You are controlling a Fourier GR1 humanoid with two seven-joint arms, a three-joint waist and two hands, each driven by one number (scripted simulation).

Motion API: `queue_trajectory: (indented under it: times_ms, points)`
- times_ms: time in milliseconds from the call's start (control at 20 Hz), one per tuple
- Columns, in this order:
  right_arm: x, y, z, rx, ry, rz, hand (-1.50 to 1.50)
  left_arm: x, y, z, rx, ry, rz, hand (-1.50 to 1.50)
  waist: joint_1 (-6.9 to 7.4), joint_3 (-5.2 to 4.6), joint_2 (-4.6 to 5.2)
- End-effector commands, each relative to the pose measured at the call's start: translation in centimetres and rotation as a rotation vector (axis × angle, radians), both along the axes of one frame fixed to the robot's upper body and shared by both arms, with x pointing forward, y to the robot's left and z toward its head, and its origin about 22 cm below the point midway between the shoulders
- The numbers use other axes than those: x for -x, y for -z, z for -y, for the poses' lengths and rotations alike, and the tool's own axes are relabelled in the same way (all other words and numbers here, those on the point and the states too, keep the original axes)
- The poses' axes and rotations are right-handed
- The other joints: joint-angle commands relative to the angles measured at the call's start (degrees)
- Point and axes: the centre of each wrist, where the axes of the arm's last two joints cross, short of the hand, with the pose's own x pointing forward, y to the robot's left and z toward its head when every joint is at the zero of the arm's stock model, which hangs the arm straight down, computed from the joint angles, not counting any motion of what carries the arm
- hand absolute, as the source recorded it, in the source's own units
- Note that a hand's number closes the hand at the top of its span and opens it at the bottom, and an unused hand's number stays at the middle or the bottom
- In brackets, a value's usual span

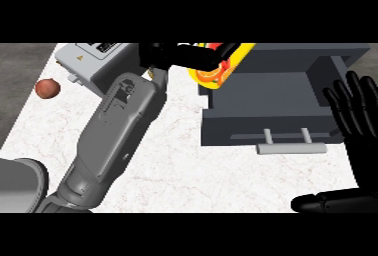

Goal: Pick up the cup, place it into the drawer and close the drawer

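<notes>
The cup [219, 66], yellow with a red and orange side, is tilted over the back left corner of the open drawer [275, 95]. My left hand [176, 55] is curled round it from the left and hides part of it. The left forearm [118, 130] stretches from the lower left up to that hand. The drawer is a dark grey box pulled out toward me, with a light grey handle [291, 148] on its front. My right hand [356, 122] rests open, fingers up, at the view's right edge, just right of the drawer.
A grey box-shaped appliance [90, 56] stands at the back left on the white marble counter [184, 165]. A reddish-brown round object [47, 88] lies at the counter's left edge.
</notes>
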Motion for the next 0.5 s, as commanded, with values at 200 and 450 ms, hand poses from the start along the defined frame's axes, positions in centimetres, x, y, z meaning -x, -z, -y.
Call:
queue_trajectory:
  times_ms: [200,450]
  points:
    - [-0.7,-0.8,0.7,-0.006,-0.008,0.012,-1.50,-2.2,1.6,2.1,-0.033,-0.035,-0.031,1.50,-0.76,0.00,0.29]
    - [-1.3,-1.3,-0.6,-0.014,-0.006,0.017,-1.50,-2.7,0.8,3.8,-0.060,-0.028,-0.095,1.50,-1.04,0.01,0.33]
